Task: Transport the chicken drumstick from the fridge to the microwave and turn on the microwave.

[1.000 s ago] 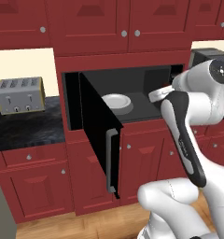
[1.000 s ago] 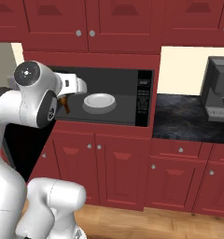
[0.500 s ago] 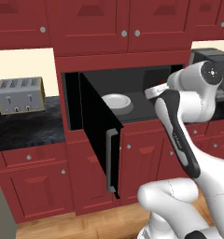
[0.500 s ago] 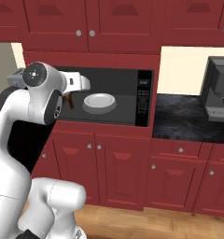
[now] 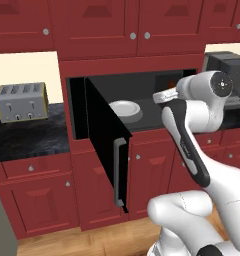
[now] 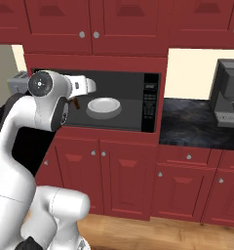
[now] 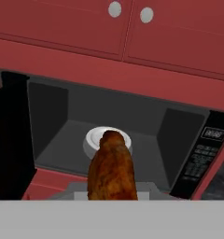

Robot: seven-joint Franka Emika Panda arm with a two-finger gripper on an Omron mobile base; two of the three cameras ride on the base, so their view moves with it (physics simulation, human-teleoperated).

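Movement: closer now, the arm has swung its hand in toward the open microwave (image 6: 138, 105) since a second ago, base views unchanged.
Gripper: the gripper (image 6: 76, 102) sits at the near left of the microwave mouth in the right base view; in the left base view the hand is at the opening's right front, fingertips hidden behind the wrist.
Grip: the jaws are closed around the chicken drumstick (image 7: 112, 168), which rises between them in the hand view; the fingertips themselves are hidden by the meat.
Chicken drumstick: brown, glossy, held upright before the cavity, still outside it; a sliver of it shows brown under the hand in the right base view (image 6: 75, 103).
Plate: a white plate (image 5: 125, 110) lies on the microwave floor, bare, beyond the drumstick (image 7: 108, 140).
Door: the black door (image 5: 106, 145) swings wide open to the left, grey handle upright along its free outer edge.
Panel: the button panel (image 7: 202, 154) runs down the right side.
Surroundings: the silver toaster (image 5: 21, 101) stands on the dark counter to the left; the coffee machine (image 6: 228, 95) on the right counter.
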